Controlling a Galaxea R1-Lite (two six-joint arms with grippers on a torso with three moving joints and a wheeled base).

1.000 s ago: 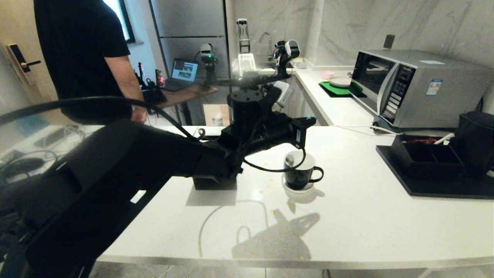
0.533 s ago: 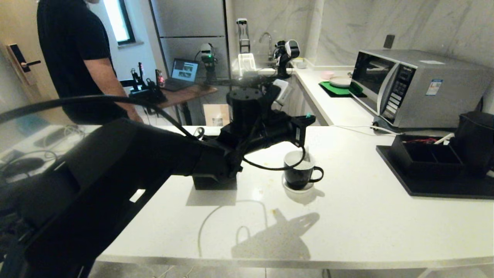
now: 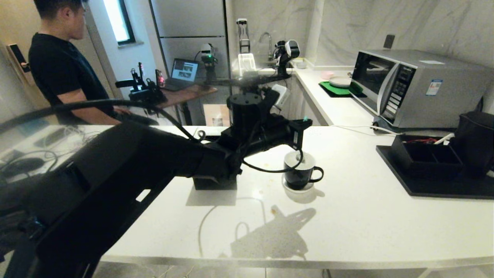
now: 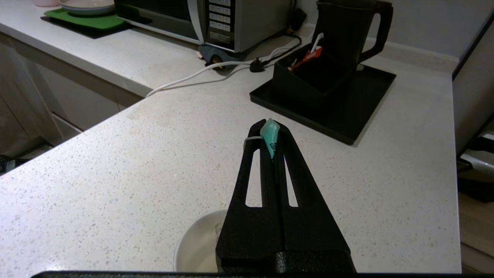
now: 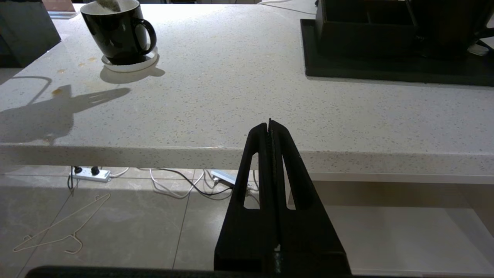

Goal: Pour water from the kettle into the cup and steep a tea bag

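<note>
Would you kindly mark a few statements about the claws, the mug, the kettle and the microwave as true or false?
1. The left claw pinches a small teal tag. True.
2. The black mug lies tipped on its side. False: it stands upright on a white coaster.
3. The kettle stands on the black tray. True.
4. The right claw holds the kettle. False: it is shut on nothing, below the counter's edge.
5. The microwave has its door wide open. False: the door is closed.
</note>
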